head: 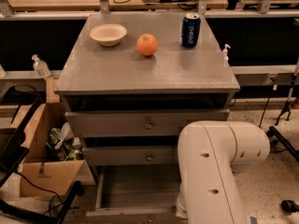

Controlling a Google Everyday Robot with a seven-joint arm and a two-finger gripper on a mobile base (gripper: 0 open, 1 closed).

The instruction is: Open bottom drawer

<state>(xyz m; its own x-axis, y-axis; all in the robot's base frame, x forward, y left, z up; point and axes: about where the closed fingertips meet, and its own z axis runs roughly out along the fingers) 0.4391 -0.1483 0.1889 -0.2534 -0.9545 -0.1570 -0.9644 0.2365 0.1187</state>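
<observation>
One thing juts out: the bottom drawer (138,192) is pulled well forward, its inside showing. The gripper is mostly out of sight behind the white arm (219,171), which drops to the drawer's right end, so I cannot tell its state. A bowl (108,34), orange (147,45) and can (190,30) sit high above on the cabinet top (149,71).

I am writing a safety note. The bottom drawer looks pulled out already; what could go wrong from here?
The bottom drawer stands far out; further pulling might take it off its runners.
The tool is mostly out of view behind the white arm, so a bump on the drawer cannot be excluded.
A jolt might set the orange rolling.
</observation>
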